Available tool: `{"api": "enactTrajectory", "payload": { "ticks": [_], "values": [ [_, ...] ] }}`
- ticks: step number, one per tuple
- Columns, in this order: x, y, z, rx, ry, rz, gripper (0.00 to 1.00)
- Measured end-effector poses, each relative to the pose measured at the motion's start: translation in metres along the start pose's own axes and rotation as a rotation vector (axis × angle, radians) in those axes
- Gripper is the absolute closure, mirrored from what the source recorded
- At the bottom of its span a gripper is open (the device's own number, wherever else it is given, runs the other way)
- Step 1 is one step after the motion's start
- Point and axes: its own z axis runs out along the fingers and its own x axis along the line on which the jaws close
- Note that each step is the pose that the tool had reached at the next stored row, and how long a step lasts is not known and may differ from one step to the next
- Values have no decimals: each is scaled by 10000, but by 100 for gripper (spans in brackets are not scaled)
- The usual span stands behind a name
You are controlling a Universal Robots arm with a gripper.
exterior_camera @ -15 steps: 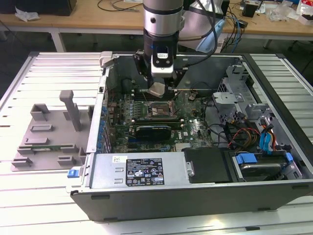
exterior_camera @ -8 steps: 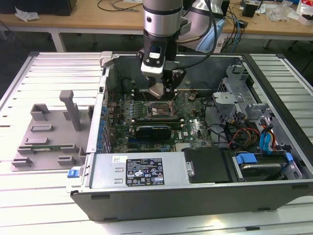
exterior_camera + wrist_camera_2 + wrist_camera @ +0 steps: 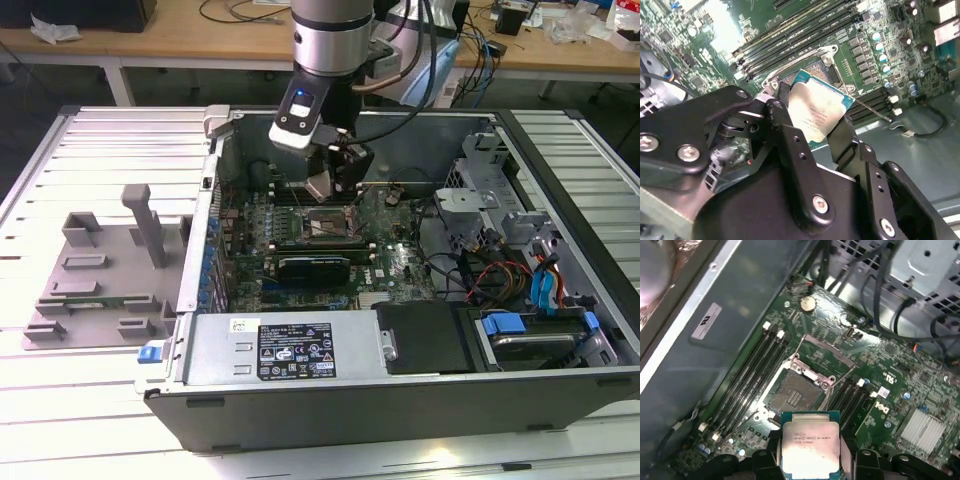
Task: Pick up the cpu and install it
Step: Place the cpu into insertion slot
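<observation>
The cpu (image 3: 810, 446), silvery top showing, hangs above the open socket (image 3: 792, 396) of the motherboard (image 3: 400, 265) and is not yet seated. It is pinched at two opposite edges between the black fingers (image 3: 790, 140) of the gripper (image 3: 815, 122), whose jaws are closed to just the chip's width. In the exterior view the socket lies at six o'clock from the gripper with the long black expansion card (image 3: 315, 266) at six o'clock from the socket, both inside the open computer case (image 3: 400, 400), while the grey tray (image 3: 95, 285) sits at nine o'clock from the case.

Slatted table (image 3: 70, 410) bears grey tray (image 3: 108, 282), open computer case (image 3: 400, 405)
</observation>
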Motion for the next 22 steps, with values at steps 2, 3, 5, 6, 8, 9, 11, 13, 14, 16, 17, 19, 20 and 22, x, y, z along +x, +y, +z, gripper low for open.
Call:
{"api": "enactTrajectory", "payload": {
  "ticks": [2,3,5,6,8,9,11,13,14,16,17,19,20,22],
  "values": [
    [0,0,1,2,-17,314,45],
    [0,0,3,4,-38,680,45],
    [0,0,7,7,-81,1463,45],
    [0,-1,8,8,-87,1582,45],
    [0,-1,10,10,-112,2042,45],
    [0,-1,12,11,-128,2326,45],
    [0,-1,15,13,-155,2818,45],
    [0,-1,17,16,-181,3301,45],
    [0,-1,18,17,-196,3554,45],
    [0,-1,18,18,-199,3601,45],
    [1,-1,28,17,-201,3631,45],
    [2,-5,42,19,-208,3726,45],
    [5,-12,60,20,-214,3831,45],
    [12,-25,90,20,-219,3914,45]
  ]
}}
